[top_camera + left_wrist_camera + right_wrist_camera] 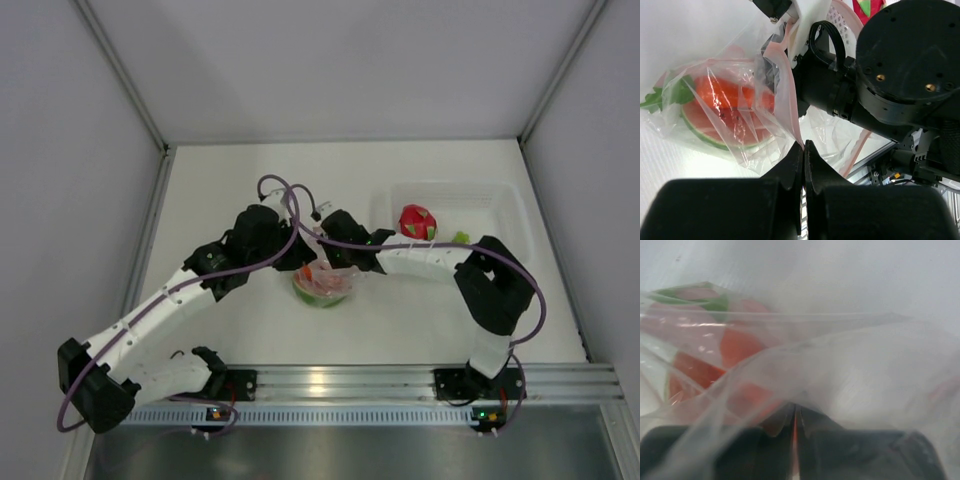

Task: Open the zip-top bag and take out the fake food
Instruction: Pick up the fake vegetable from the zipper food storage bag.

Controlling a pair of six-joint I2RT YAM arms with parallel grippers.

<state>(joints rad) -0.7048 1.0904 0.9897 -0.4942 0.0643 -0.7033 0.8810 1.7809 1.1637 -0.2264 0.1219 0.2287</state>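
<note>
The zip-top bag (pixel 325 283) lies at the table's middle, clear and crinkly, with a red-orange melon slice (pixel 722 112) and a green leafy piece (pixel 670 95) inside. My left gripper (pixel 804 145) is shut on the bag's pinkish top edge. My right gripper (pixel 795 412) is shut on the opposite side of the bag's edge; plastic drapes over its fingers. The two grippers meet over the bag (pixel 308 255). The magenta dragon fruit (pixel 417 221) and a small green piece (pixel 460 237) lie in the rigid clear tub (pixel 500 200). The melon shows blurred in the right wrist view (pixel 705 367).
The clear tub stands at the back right. The right arm's wrist (pixel 900 75) fills the upper right of the left wrist view, close to the bag. The metal rail (pixel 340 380) runs along the near edge. White walls enclose the table.
</note>
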